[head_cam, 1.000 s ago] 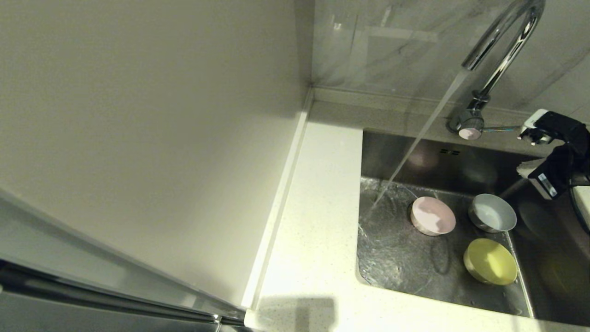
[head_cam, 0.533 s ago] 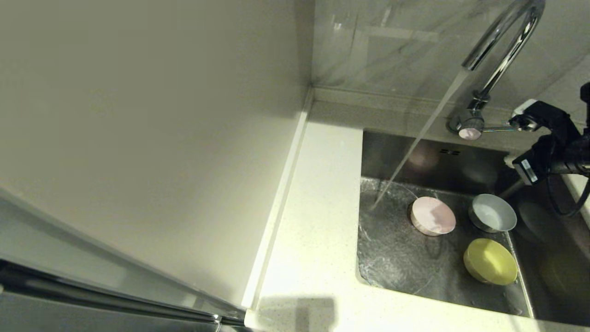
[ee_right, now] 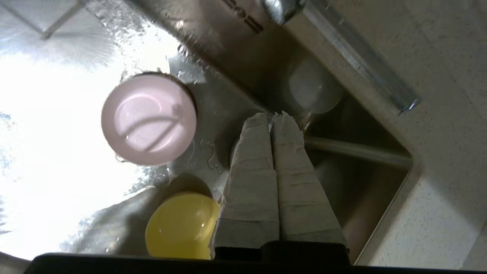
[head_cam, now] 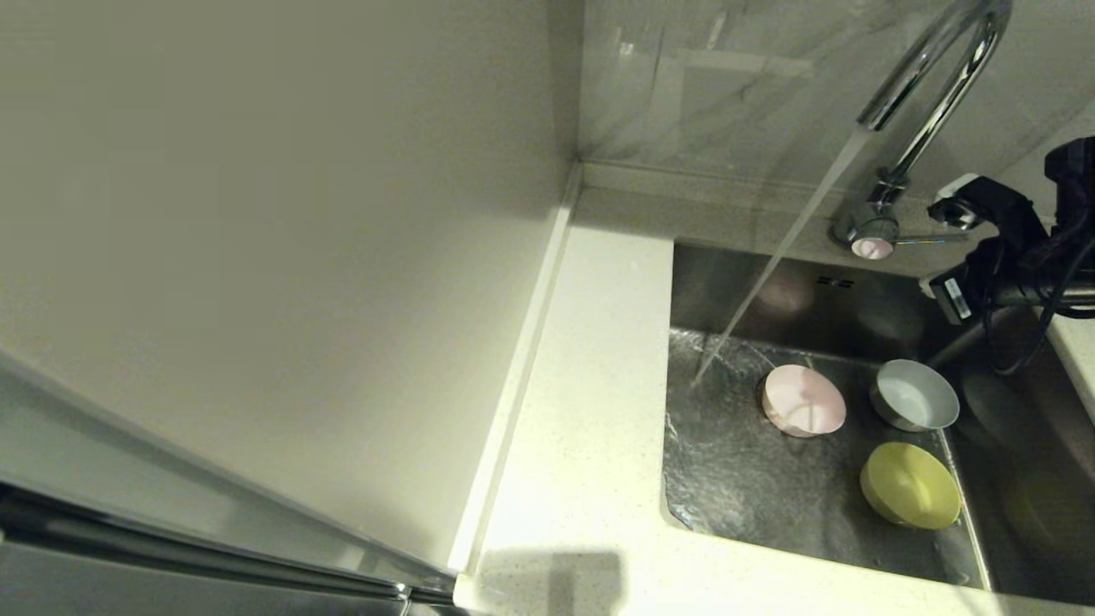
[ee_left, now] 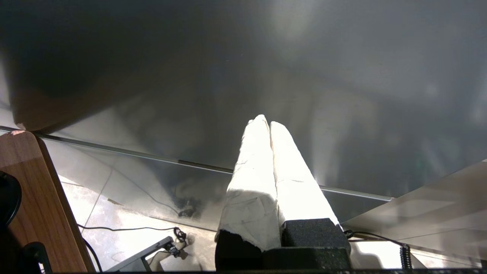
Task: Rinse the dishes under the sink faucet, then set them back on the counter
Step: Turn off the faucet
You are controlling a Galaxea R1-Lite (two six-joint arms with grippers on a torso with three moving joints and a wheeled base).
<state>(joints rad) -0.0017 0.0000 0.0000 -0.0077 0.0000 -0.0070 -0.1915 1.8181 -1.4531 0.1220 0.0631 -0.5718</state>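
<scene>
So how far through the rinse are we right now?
Done: the pink bowl, grey bowl and yellow bowl sit in the sink, and the faucet is running. In hand: nothing; the right gripper is shut and empty above the basin. Left: rinse each bowl, then return them to the counter.

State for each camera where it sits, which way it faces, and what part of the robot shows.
Head view: high, looking down at the counter, sink, running faucet; right arm at the right edge.
Left wrist view: behind the shut left gripper, facing a grey panel and floor, away from the sink.
Right wrist view: behind the shut right gripper, looking down into the basin.
Shared by head and right wrist: pink bowl, yellow bowl, sink.
</scene>
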